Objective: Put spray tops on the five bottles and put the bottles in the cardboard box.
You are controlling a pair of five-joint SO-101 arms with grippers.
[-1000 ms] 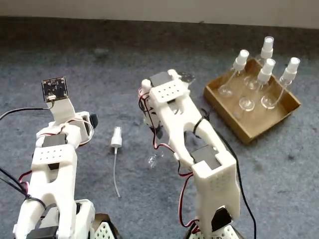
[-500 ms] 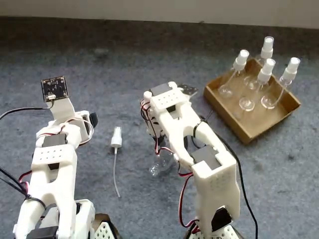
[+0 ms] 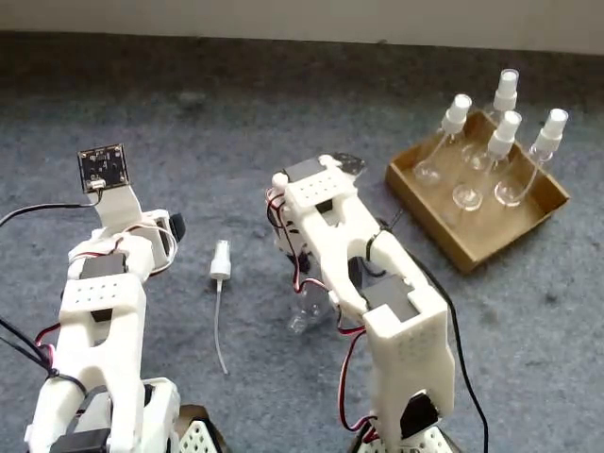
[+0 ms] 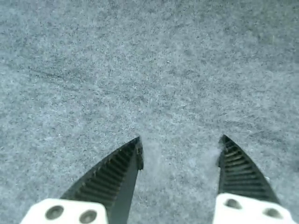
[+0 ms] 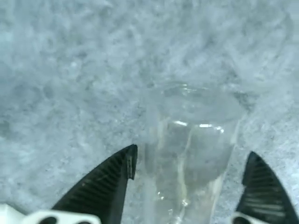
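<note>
Right wrist view: R gripper (image 5: 192, 151) jaws open either side of clear bottle (image 5: 189, 135); L gripper (image 4: 180, 140) jaws open over carpet (image 4: 140, 56); 4 capped bottles (image 3: 498, 142) in box (image 3: 425, 219).

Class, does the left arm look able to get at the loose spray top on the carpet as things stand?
Probably yes: the spray top lies on open carpet close beside the left arm, nothing between them, and the left gripper is open.

Grey carpet (image 3: 189, 160) bears a spray top (image 3: 220, 260) and cardboard box (image 3: 420, 219).
</note>
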